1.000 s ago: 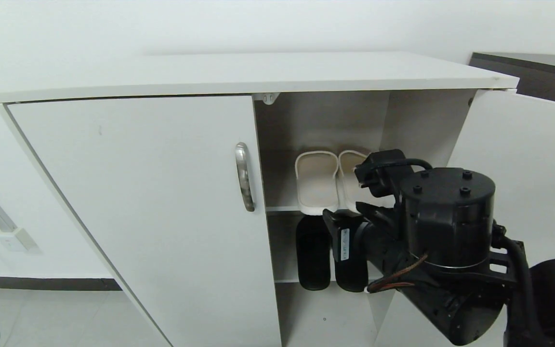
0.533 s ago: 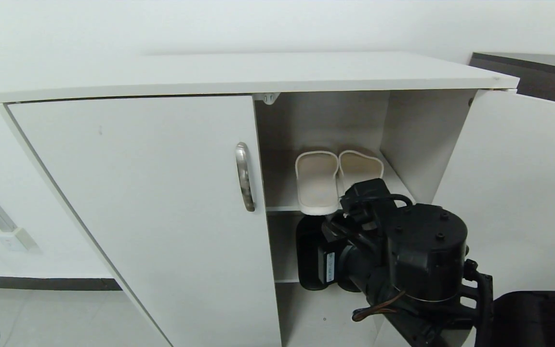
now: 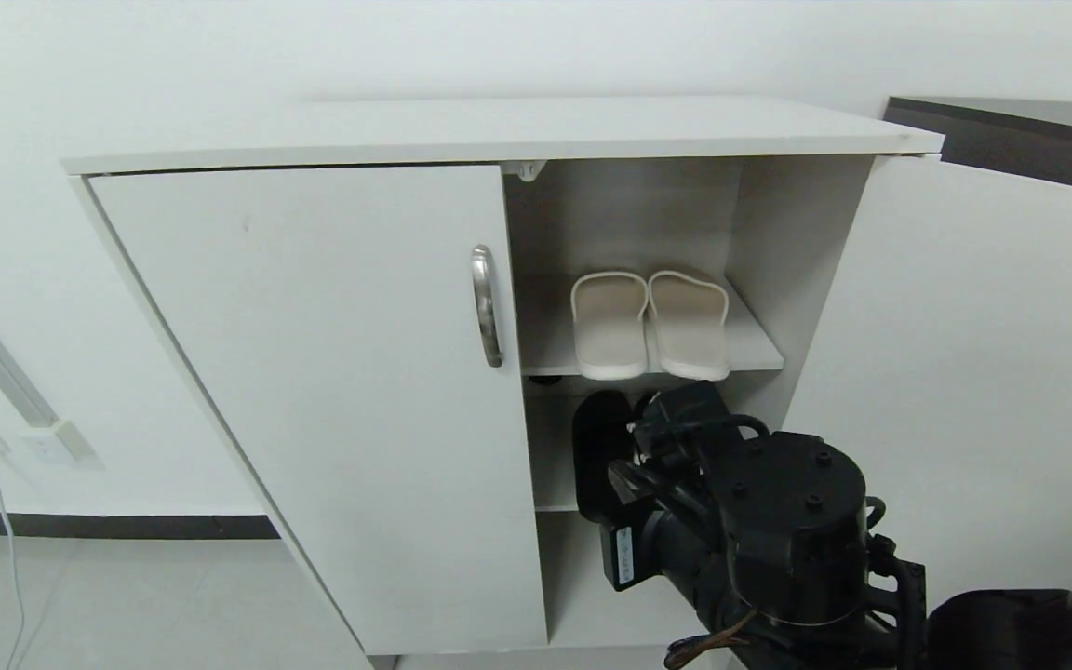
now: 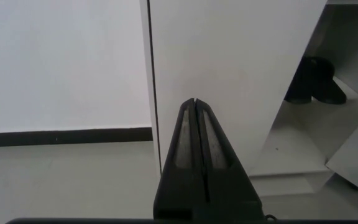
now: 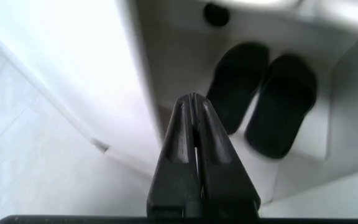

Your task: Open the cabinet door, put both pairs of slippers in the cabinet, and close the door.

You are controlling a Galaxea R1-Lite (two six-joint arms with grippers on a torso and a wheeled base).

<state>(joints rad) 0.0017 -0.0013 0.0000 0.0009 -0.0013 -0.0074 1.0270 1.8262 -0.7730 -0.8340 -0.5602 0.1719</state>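
The right gripper [image 5: 194,99] has its two dark fingers pressed together, with nothing between them. Just ahead of its closed jaws, inside the white wooden cabinet [image 3: 499,130], the pair of black rubber slippers [image 5: 281,106] lies side by side on the middle shelf [image 5: 319,146], apart from the fingertips. The pair of cream flat slippers [image 3: 609,326] is on the upper shelf [image 3: 759,349], above the level of the jaws and deeper in the cabinet, the two also side by side and touching each other.

The flat white right door [image 3: 964,372] stands wide open, to the right of this gripper. The flat white left door [image 3: 313,372] is closed, to the left of the jaws, and its curved silver metal handle [image 3: 487,305] is upright near the inner edge.

The left gripper [image 4: 194,102] is also clenched and holds nothing. Its jaws point at the outer face of the closed left door, not touching it. Past them, to the right, the black slippers [image 4: 316,81] show in the open half of the cabinet, well apart from the fingertips.
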